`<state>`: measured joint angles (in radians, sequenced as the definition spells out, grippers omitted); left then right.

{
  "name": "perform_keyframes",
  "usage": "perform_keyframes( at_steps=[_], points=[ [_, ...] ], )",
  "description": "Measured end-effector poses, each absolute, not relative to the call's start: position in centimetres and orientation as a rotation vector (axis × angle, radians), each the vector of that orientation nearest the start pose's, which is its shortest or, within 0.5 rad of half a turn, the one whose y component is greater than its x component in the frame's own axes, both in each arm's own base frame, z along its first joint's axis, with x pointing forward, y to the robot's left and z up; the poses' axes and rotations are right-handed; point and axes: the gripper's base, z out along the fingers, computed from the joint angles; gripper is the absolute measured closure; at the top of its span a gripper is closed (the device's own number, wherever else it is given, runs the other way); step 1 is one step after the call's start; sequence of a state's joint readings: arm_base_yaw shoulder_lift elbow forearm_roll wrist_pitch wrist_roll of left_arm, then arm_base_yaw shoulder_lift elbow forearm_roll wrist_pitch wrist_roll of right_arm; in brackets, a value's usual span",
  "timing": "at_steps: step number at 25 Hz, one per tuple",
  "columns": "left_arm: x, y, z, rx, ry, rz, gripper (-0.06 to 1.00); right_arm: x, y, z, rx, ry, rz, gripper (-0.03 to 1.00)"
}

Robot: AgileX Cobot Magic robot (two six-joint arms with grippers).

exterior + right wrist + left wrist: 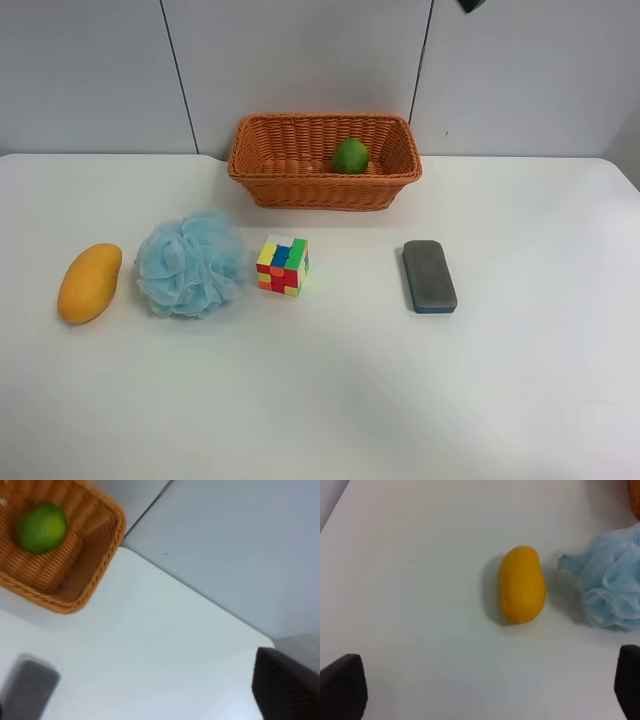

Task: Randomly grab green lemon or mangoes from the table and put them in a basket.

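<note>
Pale grey wall (300, 55) in 3 panels

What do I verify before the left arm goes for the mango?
1. Green lemon lying in the basket: ok.
2. Mango free on the table, nothing touching it: ok.
3. Left gripper open, mango ahead between its fingers' lines: ok.
4. Blue bath pouf apart from the mango but near; whether a finger clears it: cannot tell.
5. Room on the basket floor beside the lemon for the mango: ok.
</note>
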<state>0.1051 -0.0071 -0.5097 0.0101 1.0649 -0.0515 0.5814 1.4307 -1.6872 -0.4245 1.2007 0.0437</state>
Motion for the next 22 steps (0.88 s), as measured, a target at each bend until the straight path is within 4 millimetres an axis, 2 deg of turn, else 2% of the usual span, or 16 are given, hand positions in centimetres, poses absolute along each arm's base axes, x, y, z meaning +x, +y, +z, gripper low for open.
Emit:
perform_keyframes(
  at_steps=[3, 6, 9, 14, 17, 22],
  points=[
    [-0.7, 0.0, 28.0, -0.16, 2.026, 0.046, -0.05, 21.5, 10.4, 47.2, -0.562, 2.193, -0.133, -0.02],
    [-0.7, 0.0, 28.0, -0.16, 2.026, 0.046, -0.05, 17.5, 8.1, 47.0, -0.502, 2.185, -0.061, -0.02],
    [-0.7, 0.0, 28.0, -0.16, 2.026, 0.046, -0.05, 13.4, 5.6, 45.1, -0.417, 2.207, 0.004, -0.02],
    [-0.7, 0.0, 28.0, -0.16, 2.026, 0.046, -0.05, 7.6, 2.1, 39.8, -0.349, 2.249, 0.083, -0.02],
    [-0.7, 0.0, 28.0, -0.16, 2.026, 0.046, -0.05, 5.0, 0.9, 37.0, -0.344, 2.251, 0.143, -0.02],
    [-0.7, 0.0, 28.0, -0.16, 2.026, 0.046, -0.05, 2.8, -0.1, 32.5, -0.343, 2.275, 0.196, -0.02]
  ],
)
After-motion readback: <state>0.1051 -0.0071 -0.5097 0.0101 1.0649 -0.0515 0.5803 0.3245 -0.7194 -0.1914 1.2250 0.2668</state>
